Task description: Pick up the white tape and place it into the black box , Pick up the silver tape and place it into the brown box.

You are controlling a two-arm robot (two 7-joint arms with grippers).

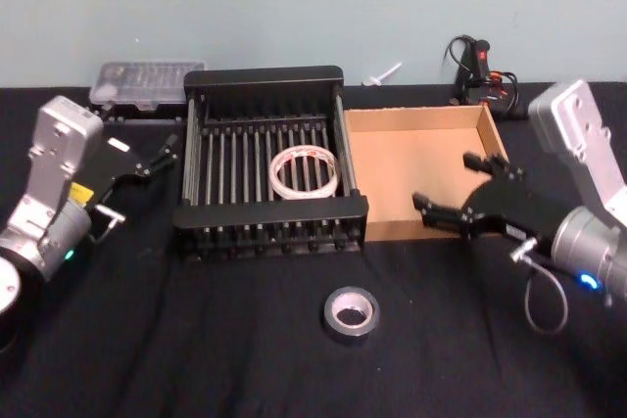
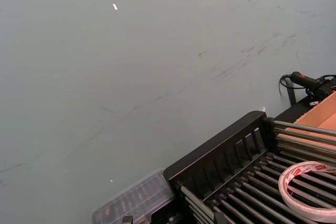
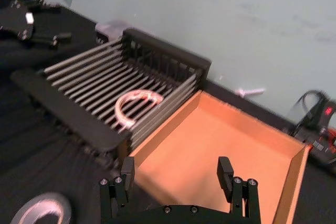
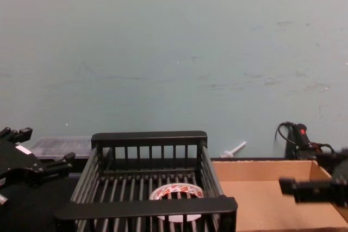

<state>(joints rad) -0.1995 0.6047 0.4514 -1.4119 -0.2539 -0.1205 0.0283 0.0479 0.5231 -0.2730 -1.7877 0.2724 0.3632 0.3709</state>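
Silver tape [image 1: 351, 313] sits nearest, flat on the black tabletop [image 1: 196, 340], in front of the gap between the two boxes, touching neither. Nothing grips it.

White tape [image 1: 305, 170] lies flat on the bars inside the black box [image 1: 269, 212], toward its right half; red print on the roll reads in the chest view [image 4: 176, 193] and left wrist view [image 2: 310, 190].

Brown box [image 1: 416, 178] stands just right of the black box, side walls touching or nearly so; its bottom is bare cardboard.

Right hand [image 1: 453, 186] hovers over the front-right part of the brown box, fingers spread wide, holding nothing. Right wrist view shows both fingertips [image 3: 127, 167] well apart above the cardboard floor, with the silver tape [image 3: 42, 211] off at the frame corner.

Left hand [image 1: 167, 150] is parked on the left of the black box, near its left wall, tips pointing toward the crate. Fingers are wide open with nothing between them.

Clear plastic case [image 1: 147, 83] lies behind the left arm at the back tabletop edge. Black cabled device [image 1: 480, 70] sits behind the brown box.
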